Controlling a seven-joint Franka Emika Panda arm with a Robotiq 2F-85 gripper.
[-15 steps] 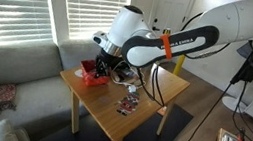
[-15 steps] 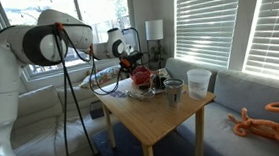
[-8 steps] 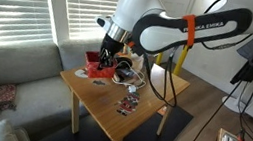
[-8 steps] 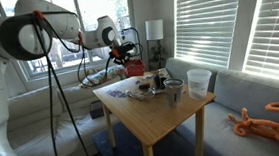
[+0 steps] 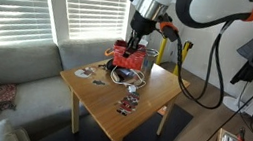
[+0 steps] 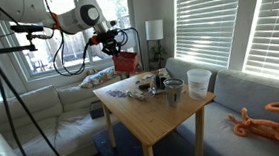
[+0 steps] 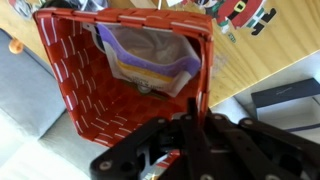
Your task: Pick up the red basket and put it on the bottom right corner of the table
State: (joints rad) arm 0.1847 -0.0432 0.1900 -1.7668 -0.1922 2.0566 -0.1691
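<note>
while the shallow rectangular red plastic basket [image 5: 129,54] hangs clear above the square light-wood table [image 5: 98,95], the black two-finger gripper [image 5: 135,41] carries it by one wall only. fingers [image 7: 186,135] enter at 6 o'clock in the wrist view and are pressed together on the lattice rim, clamping that wall between them. in both exterior views the basket sits in the air over the far part of the table top, near 12 o'clock of the surface, with its floor tipped rather than level. a pale purple-and-white pouch [image 7: 150,55] lies loose inside, toward 12 o'clock of the wrist view. risks noted: a single-wall pinch on thin flexible plastic may let the basket swing or slip during a fast traverse. the tilt could slide the pouch out over the low wall. a tangle of white cables [image 5: 126,77] lies on the table directly beneath, and a small colourful Santa cut-out lies nearer 6 o'clock, so a low path or early descent may snag or shove them. a clear plastic cup [image 6: 198,80] and a grey cup [image 6: 173,88] stand near one edge and could be knocked if the chosen corner is theirs. which corner counts as bottom right cannot be told from these views.
</note>
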